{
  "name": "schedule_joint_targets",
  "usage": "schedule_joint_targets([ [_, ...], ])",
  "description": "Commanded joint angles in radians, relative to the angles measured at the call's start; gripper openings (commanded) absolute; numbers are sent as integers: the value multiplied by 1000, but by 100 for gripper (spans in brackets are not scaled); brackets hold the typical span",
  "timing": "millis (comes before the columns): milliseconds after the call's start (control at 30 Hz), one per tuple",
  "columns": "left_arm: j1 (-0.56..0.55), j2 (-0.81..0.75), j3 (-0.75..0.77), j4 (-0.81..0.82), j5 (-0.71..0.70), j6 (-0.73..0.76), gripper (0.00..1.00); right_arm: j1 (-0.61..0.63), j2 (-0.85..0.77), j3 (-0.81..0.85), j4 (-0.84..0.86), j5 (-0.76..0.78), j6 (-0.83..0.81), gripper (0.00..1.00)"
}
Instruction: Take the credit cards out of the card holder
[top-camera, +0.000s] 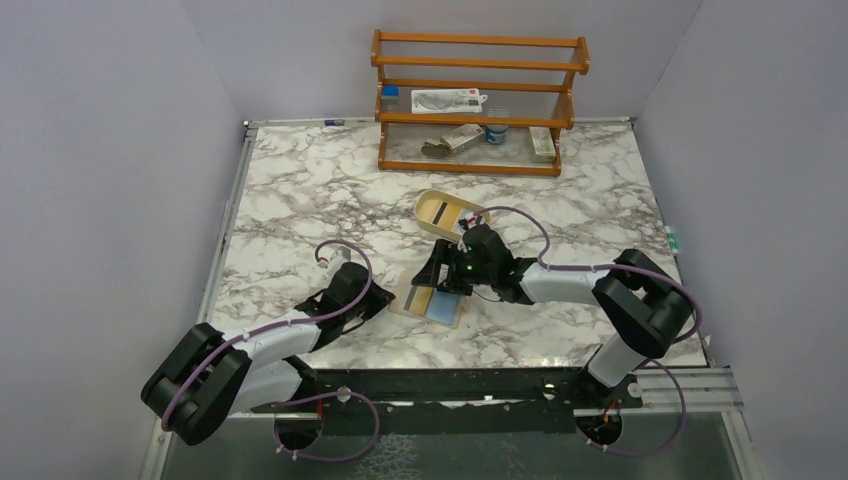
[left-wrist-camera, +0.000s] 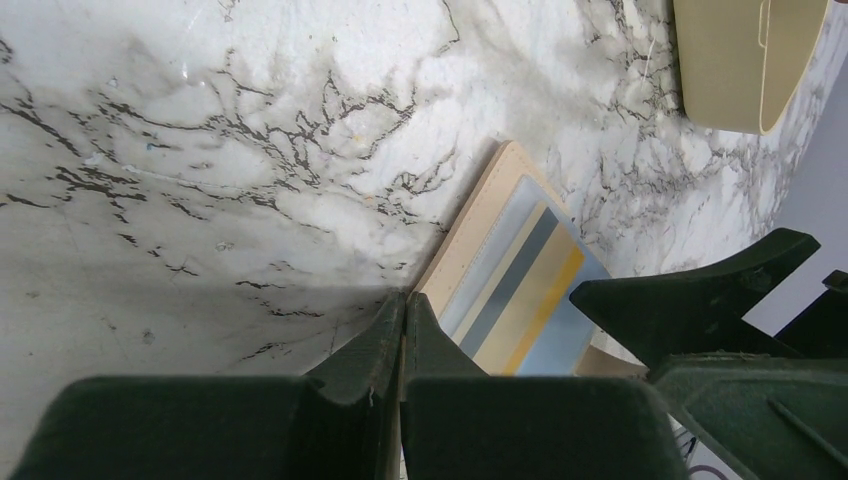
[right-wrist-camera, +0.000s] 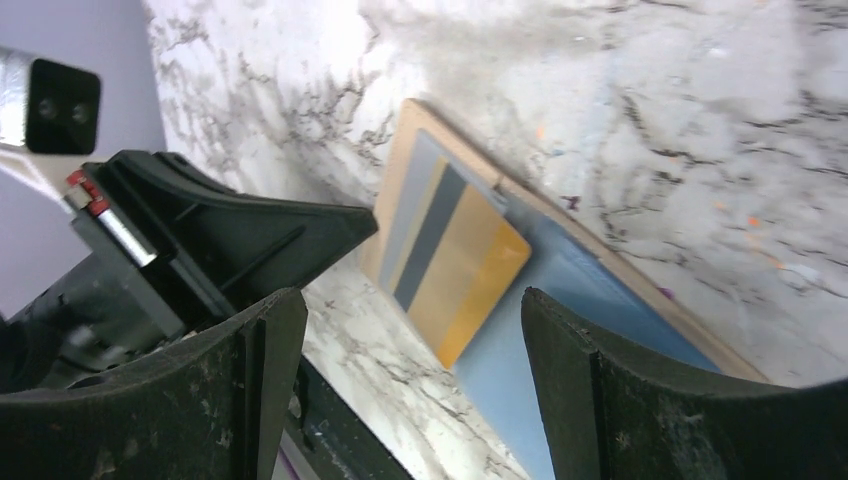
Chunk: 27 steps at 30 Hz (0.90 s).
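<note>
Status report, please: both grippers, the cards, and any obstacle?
Left gripper shut, tip at edge of card holder. Right gripper open over the credit cards. Cards not yet out, holder lying open. Nothing between its fingers and cards.

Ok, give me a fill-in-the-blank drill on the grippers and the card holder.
The left gripper is ___.
The right gripper hangs ___ over the cards.
The holder's inner side is light ___.
Missing words: shut, open, blue.
</note>
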<state>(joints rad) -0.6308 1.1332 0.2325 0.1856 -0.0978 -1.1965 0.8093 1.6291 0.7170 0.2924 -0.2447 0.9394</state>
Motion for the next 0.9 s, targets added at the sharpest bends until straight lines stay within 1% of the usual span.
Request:
schedule_joint_targets([
  [0,-4,7,-30,-53,-57,-12,0,-4,-3,-27,-75,91,22,84],
  [100,-4,14,-30,-50,-57,-12,0,-4,15,-35,-59,83,27,84],
  [367,-4,19,-30,-50,-57,-11,0,-4,89,-68,113,4,83,83],
  [467,-4,19,-32,-50,-59,-15,0,-3,103,-65,145,-22,105,82],
  [667,-4,17,-32,-50,-62,-17,0,-2,97,-88,205,-52,156,82],
  [867,-5,15,-33,-49,-60,-17,0,-2,91,-111,326,-93,196,82],
])
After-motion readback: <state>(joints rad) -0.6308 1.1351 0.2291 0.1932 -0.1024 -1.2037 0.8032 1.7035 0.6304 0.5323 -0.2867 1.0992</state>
